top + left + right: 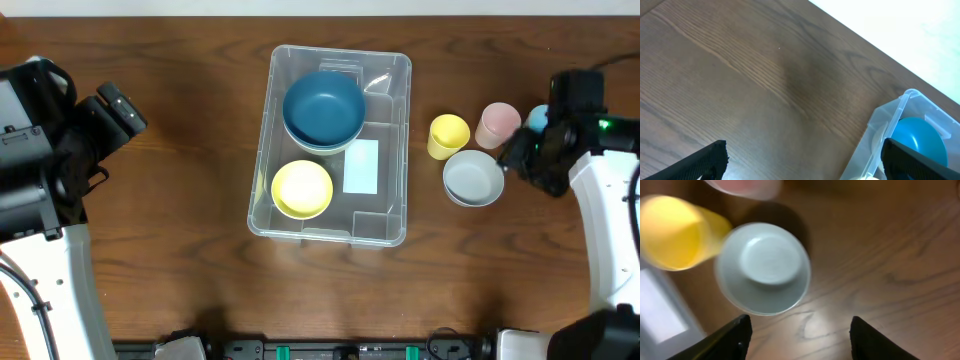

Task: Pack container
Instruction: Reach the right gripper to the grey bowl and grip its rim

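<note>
Jaws gape well apart clear of container.

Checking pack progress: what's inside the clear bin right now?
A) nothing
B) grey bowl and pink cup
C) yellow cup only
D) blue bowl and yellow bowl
D: the overhead view shows the blue bowl and yellow bowl sitting inside the bin. The grey bowl, yellow cup and pink cup stand outside it.

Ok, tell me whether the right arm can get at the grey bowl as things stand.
Probably yes. The right tool hangs open right by the grey bowl, which is empty. The yellow cup and pink cup crowd one side; the side nearest the tool looks free.
</note>
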You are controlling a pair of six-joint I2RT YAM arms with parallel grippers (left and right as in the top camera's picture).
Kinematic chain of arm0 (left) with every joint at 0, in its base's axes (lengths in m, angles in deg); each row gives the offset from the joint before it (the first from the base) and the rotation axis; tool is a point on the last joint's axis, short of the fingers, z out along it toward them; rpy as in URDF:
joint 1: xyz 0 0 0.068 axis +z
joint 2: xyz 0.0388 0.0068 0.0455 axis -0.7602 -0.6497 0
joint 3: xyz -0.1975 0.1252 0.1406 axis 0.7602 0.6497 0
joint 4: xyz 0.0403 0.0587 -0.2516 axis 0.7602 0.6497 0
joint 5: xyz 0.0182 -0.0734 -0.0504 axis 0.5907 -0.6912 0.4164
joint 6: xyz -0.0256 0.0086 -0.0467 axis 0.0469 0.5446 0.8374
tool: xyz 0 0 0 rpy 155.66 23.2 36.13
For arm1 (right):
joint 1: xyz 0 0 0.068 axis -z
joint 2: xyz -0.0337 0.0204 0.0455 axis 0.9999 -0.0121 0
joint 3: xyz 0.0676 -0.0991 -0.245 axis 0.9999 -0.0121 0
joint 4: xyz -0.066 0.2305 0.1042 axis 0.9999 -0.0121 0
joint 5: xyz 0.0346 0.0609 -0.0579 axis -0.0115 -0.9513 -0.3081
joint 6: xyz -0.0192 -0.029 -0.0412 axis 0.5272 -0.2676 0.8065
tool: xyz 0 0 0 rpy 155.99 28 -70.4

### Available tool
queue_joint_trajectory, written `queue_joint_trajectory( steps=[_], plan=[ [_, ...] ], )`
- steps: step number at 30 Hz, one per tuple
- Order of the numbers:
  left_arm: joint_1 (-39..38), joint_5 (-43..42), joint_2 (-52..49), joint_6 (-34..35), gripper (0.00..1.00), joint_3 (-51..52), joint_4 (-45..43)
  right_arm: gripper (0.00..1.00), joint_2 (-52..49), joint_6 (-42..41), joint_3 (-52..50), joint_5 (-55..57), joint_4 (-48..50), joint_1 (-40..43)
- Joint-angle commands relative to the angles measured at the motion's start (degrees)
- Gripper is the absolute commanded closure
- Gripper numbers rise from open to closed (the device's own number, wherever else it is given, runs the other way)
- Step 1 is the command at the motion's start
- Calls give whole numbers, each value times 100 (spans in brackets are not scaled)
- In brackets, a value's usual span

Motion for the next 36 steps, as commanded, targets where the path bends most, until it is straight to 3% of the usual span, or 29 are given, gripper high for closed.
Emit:
queue_joint_trajectory(
  steps=[1, 11, 16, 19, 23, 31, 36],
  plan=[
    [31, 50, -28, 11, 2, -57, 2, 36, -46, 146, -656, -452, 435, 186],
    [31, 50, -28, 11, 2, -57, 2, 41, -197, -116, -2264, -669, 2387, 190],
    [31, 50, -28, 11, 2, -57, 2, 44, -402, -116, -2616, -647, 2656, 186],
    [31, 50, -28, 11, 2, -57, 2, 59, -487, -114, -2647, -638, 2625, 186],
    [31, 50, -28, 11, 2, -57, 2, 87, -382, -116, -2643, -640, 2603, 184],
    [31, 50, -28, 11, 2, -57, 2, 95, 752, 0, -2490, -627, 2074, -13],
    [31, 50, -28, 11, 2, -57, 2, 99, 1751, 85, -1954, -627, 1434, -599]
  ],
)
